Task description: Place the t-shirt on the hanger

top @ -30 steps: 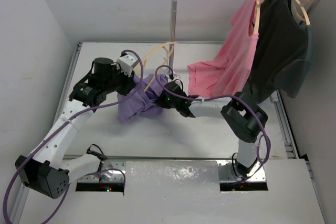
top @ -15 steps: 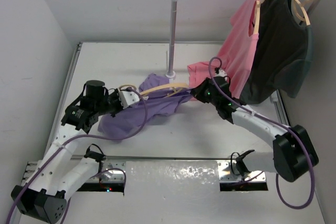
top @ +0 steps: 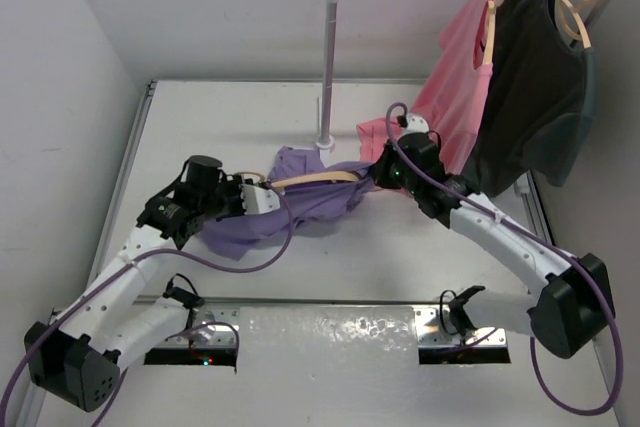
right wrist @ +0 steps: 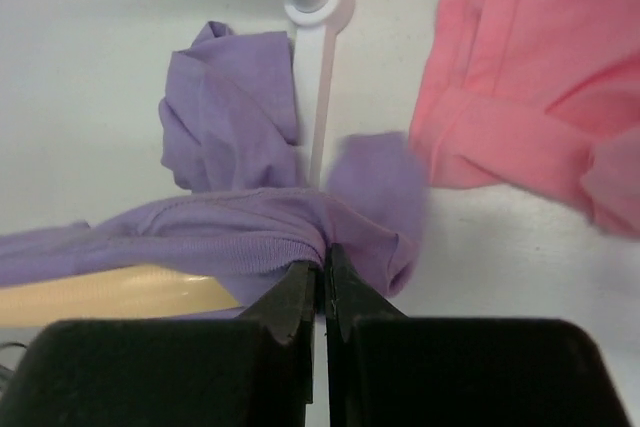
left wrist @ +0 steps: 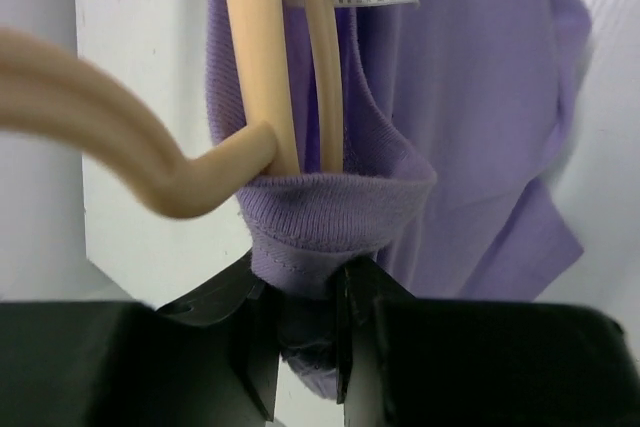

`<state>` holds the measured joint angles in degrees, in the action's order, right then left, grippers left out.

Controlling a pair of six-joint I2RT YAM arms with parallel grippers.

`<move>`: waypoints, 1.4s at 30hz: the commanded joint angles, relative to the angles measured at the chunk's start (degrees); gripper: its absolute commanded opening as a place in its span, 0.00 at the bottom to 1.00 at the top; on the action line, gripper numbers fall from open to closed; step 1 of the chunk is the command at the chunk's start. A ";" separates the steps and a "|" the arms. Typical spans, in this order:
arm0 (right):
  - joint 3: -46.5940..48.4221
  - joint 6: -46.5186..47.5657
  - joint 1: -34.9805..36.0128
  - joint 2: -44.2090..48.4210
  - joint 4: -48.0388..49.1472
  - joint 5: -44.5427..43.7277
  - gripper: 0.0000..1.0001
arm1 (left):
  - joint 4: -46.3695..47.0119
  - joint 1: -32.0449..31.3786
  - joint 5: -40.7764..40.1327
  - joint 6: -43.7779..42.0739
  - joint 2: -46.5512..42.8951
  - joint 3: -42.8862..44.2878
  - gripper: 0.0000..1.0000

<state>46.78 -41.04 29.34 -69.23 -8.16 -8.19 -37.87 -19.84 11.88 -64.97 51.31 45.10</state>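
Cloth under tension: the t-shirt [top: 300, 217], lowered onto the table [top: 400, 257] with the hanger [top: 312, 179] through its collar, is pinched by the left gripper [left wrist: 305, 337] and newly clamped by the right gripper [right wrist: 322, 282]; shoulders probably still need drawing over.

White arm links [top: 115, 282], black joint housings [top: 570, 312], purple cables [top: 245, 267].

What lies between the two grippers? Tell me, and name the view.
The t-shirt, pinched by the left gripper and the right gripper, spans the gap, with the hanger along it. Top view.
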 commanded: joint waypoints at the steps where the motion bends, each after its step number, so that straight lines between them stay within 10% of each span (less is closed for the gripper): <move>1: 8.57 12.55 2.64 -2.74 -4.91 -10.27 0.00 | -0.11 -2.48 -13.81 1.84 0.98 0.51 0.00; 13: 24.84 18.27 7.04 -11.27 -20.04 -8.96 0.00 | 2.10 -7.76 -22.71 6.60 10.21 6.84 0.00; 21: 32.40 18.89 10.38 -18.30 -18.38 7.88 0.00 | 1.83 -15.06 -21.55 9.25 12.85 9.13 0.00; 30: 29.24 34.69 10.21 -12.07 -22.04 13.89 0.93 | -0.27 -15.15 -15.67 11.70 13.12 11.23 0.00; 42: 30.29 50.00 10.47 -16.36 -23.92 35.95 0.54 | -4.67 -15.15 -3.88 5.55 9.86 11.67 0.00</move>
<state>74.72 5.48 39.64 -82.63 -32.27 21.50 -44.18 -34.52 2.81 -58.13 62.72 53.71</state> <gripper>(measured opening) 0.545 0.170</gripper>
